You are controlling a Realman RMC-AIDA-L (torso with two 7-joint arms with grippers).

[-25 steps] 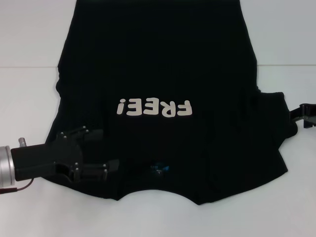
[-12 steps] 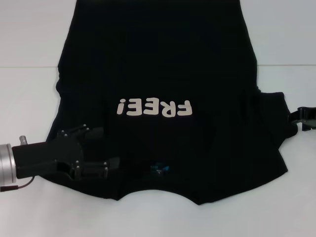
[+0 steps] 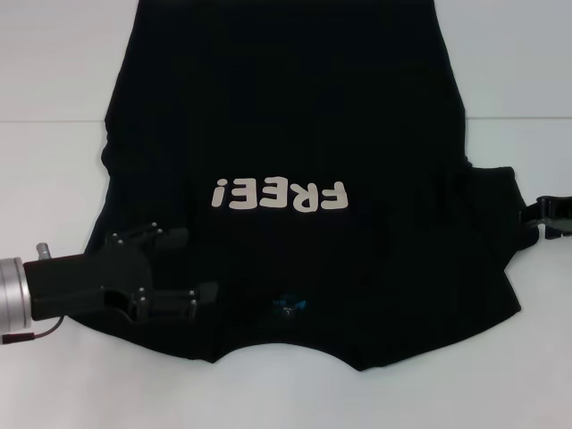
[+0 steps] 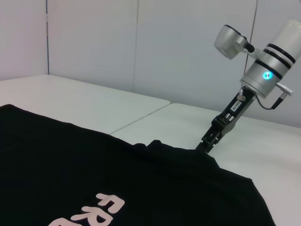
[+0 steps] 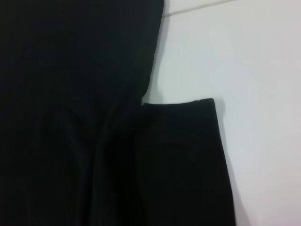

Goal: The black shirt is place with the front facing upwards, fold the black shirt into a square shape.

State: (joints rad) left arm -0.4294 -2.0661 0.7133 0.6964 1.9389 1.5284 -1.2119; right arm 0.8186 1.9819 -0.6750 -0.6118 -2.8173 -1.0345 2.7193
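Head view shows the black shirt (image 3: 295,170) spread face-up on the white table (image 3: 54,170), collar nearest the robot at 6 o'clock, ready for folding; the left gripper (image 3: 183,268) sits over the folded-in sleeve at 8 o'clock, fingers spread and pinching nothing. At 3 o'clock the right gripper (image 3: 539,219) meets the other sleeve's edge, likely to fold it inward; I cannot tell its grip.

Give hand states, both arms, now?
Left hand: open, over the black shirt near the collar.
Right hand: at the sleeve edge, cannot be told.
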